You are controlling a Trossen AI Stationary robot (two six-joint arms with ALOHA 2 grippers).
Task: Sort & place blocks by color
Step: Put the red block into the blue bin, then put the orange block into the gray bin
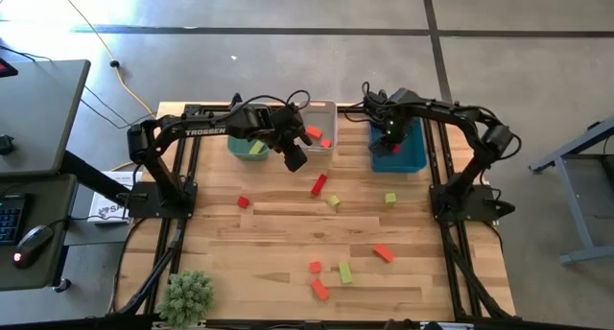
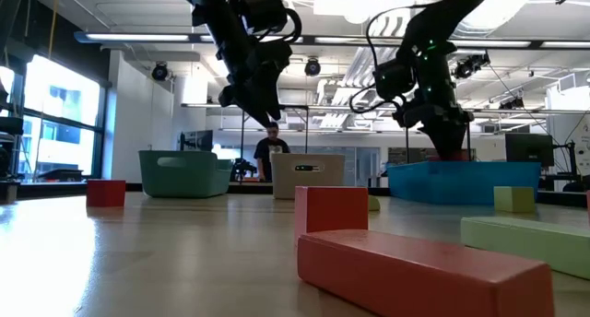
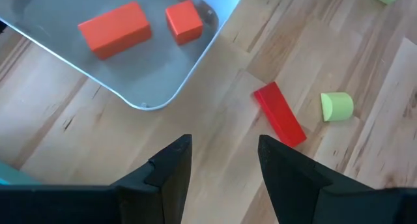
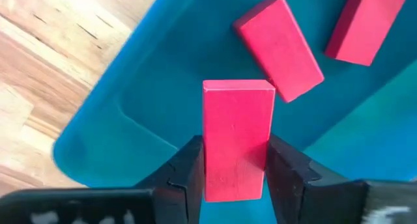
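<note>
right wrist view shows the right gripper (image 4: 234, 165) clamped on a deep red block (image 4: 236, 136) over the blue bin (image 4: 124, 129) at far right; next, release. left gripper (image 3: 225, 162), fingers apart and empty, hovers near the white bin (image 3: 195, 68).

deep red block (image 4: 236, 136), blue bin (image 4: 130, 120), orange-red blocks (image 3: 115, 30)

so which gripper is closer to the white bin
Left. The left gripper hangs open at the white bin's front edge. The right gripper is off to the side over the blue bin, shut on a red block.
</note>
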